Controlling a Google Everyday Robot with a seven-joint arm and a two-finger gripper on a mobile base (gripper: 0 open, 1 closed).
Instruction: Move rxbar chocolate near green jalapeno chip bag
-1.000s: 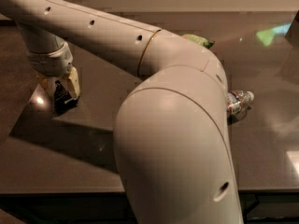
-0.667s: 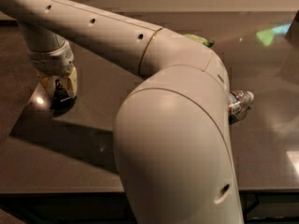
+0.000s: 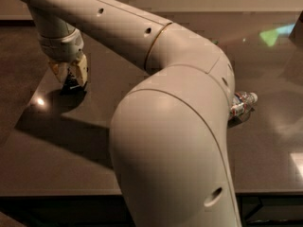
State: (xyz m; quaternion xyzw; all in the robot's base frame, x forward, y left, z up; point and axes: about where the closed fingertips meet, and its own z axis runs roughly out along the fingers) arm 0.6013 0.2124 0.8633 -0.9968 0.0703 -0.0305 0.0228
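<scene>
My gripper [image 3: 71,77] hangs at the far left of the dark table [image 3: 57,145], pointing down, a little above the surface. Its pale fingers [image 3: 81,70] are closed around a small dark object, the rxbar chocolate [image 3: 72,82], of which only a black sliver shows between them. The green jalapeno chip bag is hidden behind my arm's elbow near the back middle of the table.
A clear plastic water bottle [image 3: 242,103] lies on its side at the right, partly behind my arm. My large pale arm [image 3: 175,141] fills the middle of the view. The table's left edge runs diagonally close to the gripper. A green reflection [image 3: 277,34] shows at the back right.
The gripper has risen off the table and shifted slightly right, with the dark bar between its fingers. The arm's elbow now covers the green bag's edge.
</scene>
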